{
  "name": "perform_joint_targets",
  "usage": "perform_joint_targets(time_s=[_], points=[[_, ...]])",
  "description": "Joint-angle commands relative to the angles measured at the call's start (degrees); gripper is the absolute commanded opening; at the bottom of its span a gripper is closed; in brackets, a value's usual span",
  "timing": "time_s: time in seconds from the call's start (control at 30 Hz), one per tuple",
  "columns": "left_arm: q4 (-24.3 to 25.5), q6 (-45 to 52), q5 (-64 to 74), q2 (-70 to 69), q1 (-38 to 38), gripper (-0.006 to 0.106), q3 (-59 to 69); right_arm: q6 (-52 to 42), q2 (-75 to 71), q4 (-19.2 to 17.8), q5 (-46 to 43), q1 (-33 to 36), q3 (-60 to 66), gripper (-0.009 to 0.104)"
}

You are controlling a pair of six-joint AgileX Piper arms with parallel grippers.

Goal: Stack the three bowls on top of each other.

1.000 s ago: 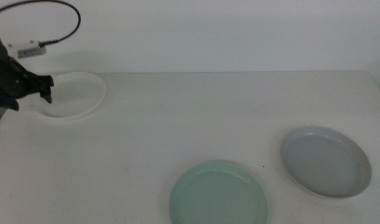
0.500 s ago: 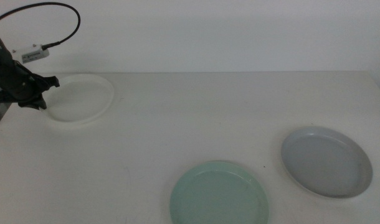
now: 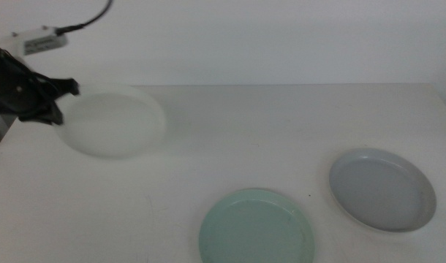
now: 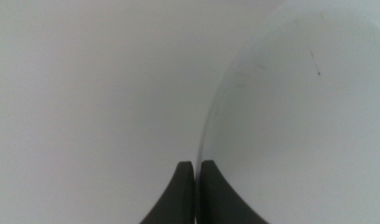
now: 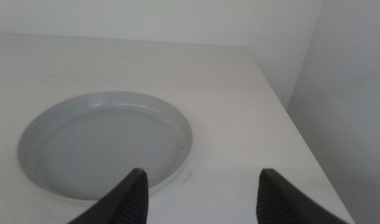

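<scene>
While pinched on its rim, left claw [image 3: 56, 104] holds white bowl [image 3: 113, 120] beside itself

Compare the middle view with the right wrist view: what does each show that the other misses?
Only the middle view shows the left gripper shut on the rim of the white bowl, held at the table's far left, and the mint green bowl near the front edge. Only the right wrist view shows the right gripper, jaws open, waiting apart from any bowl. Both show the pale grey bowl lying on the white table.
</scene>
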Motion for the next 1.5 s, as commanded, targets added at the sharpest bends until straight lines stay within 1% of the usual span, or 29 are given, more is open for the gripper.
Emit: perform_joint_targets(time_s=[0.0,0.13,0.23,0.43,0.53,0.63,0.77,1.0,1.07,1.1,1.17,1.2,1.23,1.33,1.4,1.47], points=[[-1.81,0.04,-3.08,-8.14,-3.37,0.0,4.75,-0.54,-1.51,-0.95,-4.72,-0.4,-0.37,0.045],[-3.64,0.35,-5.54,-15.32,-11.59,0.0,13.2,-0.54,-1.51,-0.95,-4.72,-0.4,-0.37,0.045],[-4.62,0.41,-6.87,-17.99,-18.11,0.0,17.3,-0.54,-1.51,-0.95,-4.72,-0.4,-0.37,0.045],[-6.39,0.41,-9.52,-17.68,-29.96,0.0,20.79,-0.54,-1.51,-0.95,-4.72,-0.4,-0.37,0.045],[-6.55,0.36,-11.75,-16.54,-34.04,0.0,21.11,-0.54,-1.51,-0.95,-4.72,-0.4,-0.37,0.045],[-7.06,0.36,-14.14,-14.91,-36.84,0.0,21.11,-0.54,-1.51,-0.95,-4.72,-0.4,-0.37,0.045],[-8.32,0.36,-15.67,-11.58,-38.74,0.0,21.11,-0.54,-1.51,-0.95,-4.72,-0.4,-0.37,0.045],[-9.66,0.4,-17.3,-6.95,-39.65,0.0,21.11,-0.54,-1.51,-0.95,-4.72,-0.4,-0.37,0.045],[-9.66,0.34,-18.19,-6.53,-39.65,0.003,21.11,-0.54,-1.51,-0.95,-4.72,-0.4,-0.37,0.045],[-9.81,0.34,-18.53,-6.53,-39.65,0.006,21.11,-0.54,-1.51,-0.95,-4.72,-0.4,-0.37,0.045],[-9.95,0.34,-19.04,-6.53,-39.65,0.015,21.05,-0.54,-1.51,-0.95,-4.72,-0.4,-0.37,0.045],[-10.02,0.4,-18.85,-6.53,-39.65,0.024,20.89,-0.54,-1.51,-0.95,-4.72,-0.4,-0.37,0.045],[-9.94,0.44,-18.79,-6.53,-39.65,0.035,20.82,-0.54,-1.51,-0.95,-4.72,-0.4,-0.37,0.045],[-9.75,3.05,-18.0,-7.27,-39.55,0.078,20.77,-0.54,-1.51,-0.95,-4.72,-0.4,-0.37,0.045],[-9.86,5.72,-15.96,-9.13,-39.18,0.102,20.32,-0.54,-1.51,-0.95,-4.72,-0.4,-0.37,0.045],[-10.85,9.71,-12.49,-12.64,-39.06,0.105,19.34,-0.54,-1.51,-0.95,-4.72,-0.4,-0.37,0.045]])
